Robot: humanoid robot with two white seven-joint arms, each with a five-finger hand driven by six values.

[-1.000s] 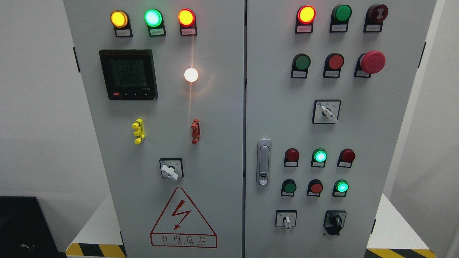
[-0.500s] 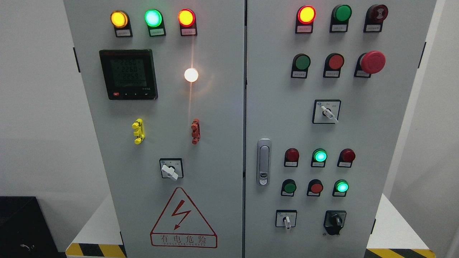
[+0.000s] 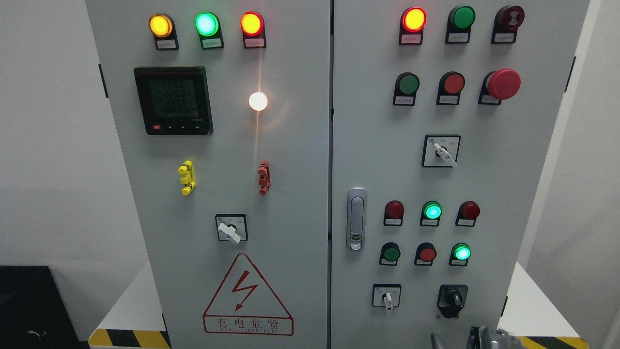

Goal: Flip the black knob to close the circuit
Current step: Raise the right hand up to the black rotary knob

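Where nothing showed a moment ago, the right hand (image 3: 484, 337) is now glimpsed at the bottom edge, just below the black knob (image 3: 453, 298); finger state cannot be told; the approach is judged begun.

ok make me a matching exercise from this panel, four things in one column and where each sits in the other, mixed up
Things:
1. black knob
2. red mushroom button
3. digital meter
4. high-voltage warning triangle

Places:
A. upper left of the left door
B. bottom right of the right door
C. bottom of the left door
D. upper right of the right door

Pairs: 1-B, 2-D, 3-A, 4-C

A robot hand just shows at the bottom edge, below the black knob and not touching it.
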